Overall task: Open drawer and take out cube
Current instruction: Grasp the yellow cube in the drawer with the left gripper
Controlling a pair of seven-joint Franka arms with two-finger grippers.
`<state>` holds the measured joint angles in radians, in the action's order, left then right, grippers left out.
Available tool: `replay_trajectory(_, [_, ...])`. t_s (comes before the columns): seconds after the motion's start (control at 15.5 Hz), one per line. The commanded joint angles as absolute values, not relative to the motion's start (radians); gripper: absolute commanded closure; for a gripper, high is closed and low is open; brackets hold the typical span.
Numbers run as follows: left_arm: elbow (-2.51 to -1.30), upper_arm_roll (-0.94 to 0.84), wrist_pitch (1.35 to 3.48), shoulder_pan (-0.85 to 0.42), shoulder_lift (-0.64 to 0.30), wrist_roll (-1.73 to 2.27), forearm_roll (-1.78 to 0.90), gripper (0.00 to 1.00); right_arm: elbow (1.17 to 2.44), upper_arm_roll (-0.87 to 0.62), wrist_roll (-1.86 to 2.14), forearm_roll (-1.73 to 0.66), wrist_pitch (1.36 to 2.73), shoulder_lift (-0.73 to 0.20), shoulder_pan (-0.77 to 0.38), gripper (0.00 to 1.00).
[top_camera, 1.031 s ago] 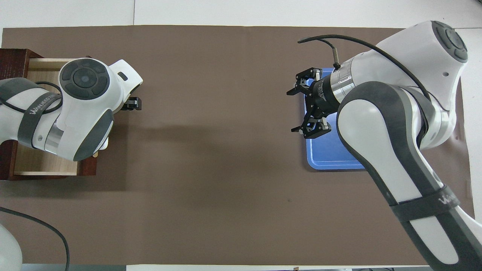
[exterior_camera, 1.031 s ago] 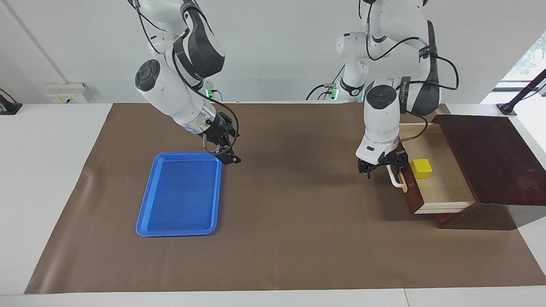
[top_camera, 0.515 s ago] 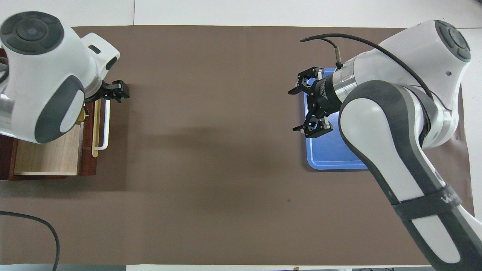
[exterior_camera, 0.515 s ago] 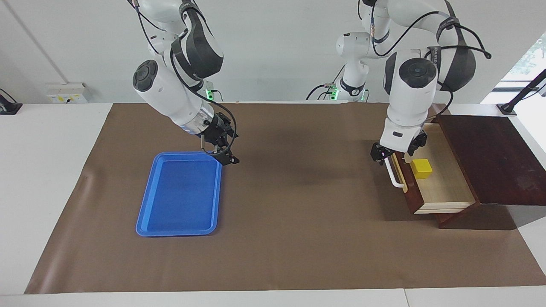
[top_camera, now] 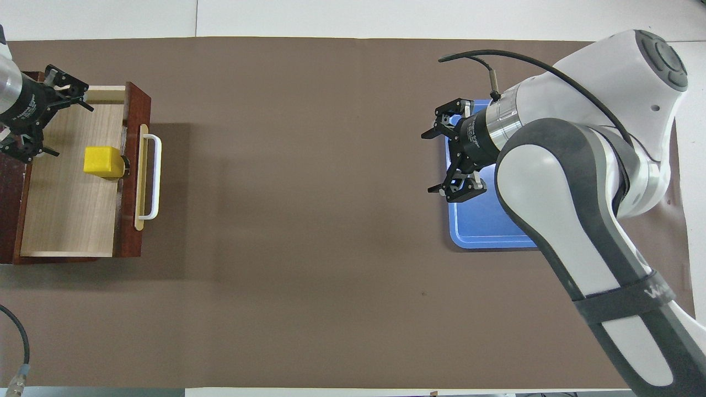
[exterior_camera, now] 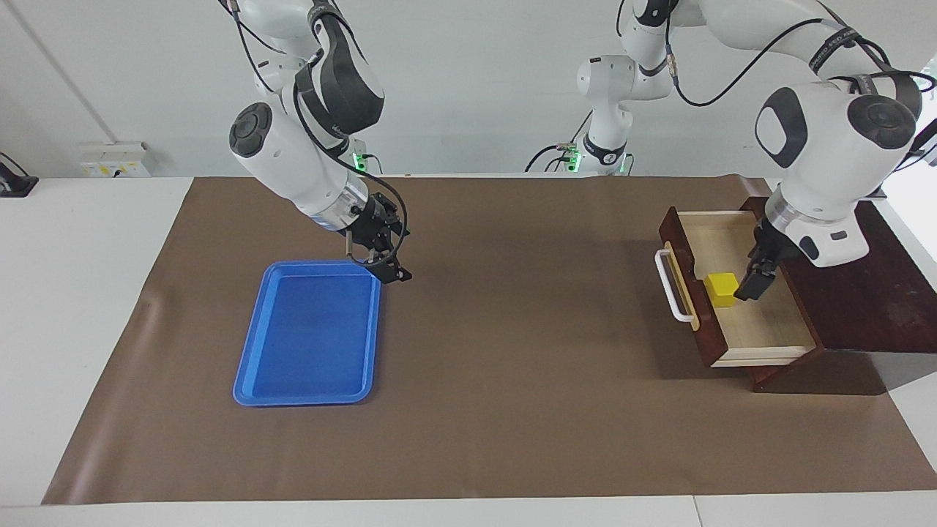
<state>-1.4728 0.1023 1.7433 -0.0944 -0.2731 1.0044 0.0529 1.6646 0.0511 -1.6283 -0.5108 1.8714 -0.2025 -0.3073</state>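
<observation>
Cube: the yellow cube (exterior_camera: 722,288) sits in the drawer's pale interior, close against the inside of the front panel.
Drawer: the drawer (exterior_camera: 761,322) stands pulled out of its dark wooden box (exterior_camera: 864,278) at the left arm's end of the table, white bar handle (exterior_camera: 670,285) facing the middle.
Left gripper: the left gripper (top_camera: 41,118) hangs over the drawer beside the cube, fingers spread wide, holding nothing.
Right gripper: the right gripper (exterior_camera: 384,256) waits by the drawer-side edge of the blue tray (exterior_camera: 307,337), claw wide and empty.
Surface: brown mat (exterior_camera: 498,380) under everything.
</observation>
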Motion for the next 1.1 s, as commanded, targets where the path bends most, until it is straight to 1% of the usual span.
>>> replay_trajectory(0.0, [-1.52, 0.146, 1.801, -0.103, -0.256, 1.159, 0.032, 0.0, 1.686, 0.046, -1.623, -0.525, 1.891, -0.19, -0.302, 0.0])
replay_trajectory(0.19, [-1.61, 0.155, 1.888, -0.106, -0.23, 1.352, 0.032, 0.0, 1.684, 0.046, -1.621, -0.525, 1.887, -0.19, -0.301, 0.0])
replay_trajectory(0.32, [-1.643, 0.155, 1.907, -0.107, -0.221, 1.466, 0.034, 0.0, 1.684, 0.046, -1.621, -0.525, 1.888, -0.19, -0.302, 0.0])
replay_trajectory(0.58, [-1.715, 0.155, 1.914, -0.114, -0.201, 1.482, 0.034, 0.0, 1.681, 0.046, -1.621, -0.525, 1.882, -0.192, -0.301, 0.0])
replay_trajectory(0.71, [-1.726, 0.153, 1.913, -0.114, -0.195, 1.477, 0.034, 0.0, 1.674, 0.045, -1.621, -0.525, 1.882, -0.196, -0.301, 0.0])
replay_trajectory(0.84, [-1.749, 0.153, 1.913, -0.114, -0.186, 1.477, 0.034, 0.0, 1.628, 0.044, -1.589, -0.517, 1.867, -0.201, -0.307, 0.0])
replay_trajectory(0.97, [-1.788, 0.153, 1.943, -0.115, -0.172, 1.48, 0.034, 0.0, 1.553, 0.044, -1.556, -0.523, 1.833, -0.248, -0.32, 0.0])
replay_trajectory(1.03, [-1.808, 0.153, 1.962, -0.117, -0.163, 1.48, 0.032, 0.0, 1.534, 0.044, -1.555, -0.526, 1.833, -0.255, -0.322, 0.0])
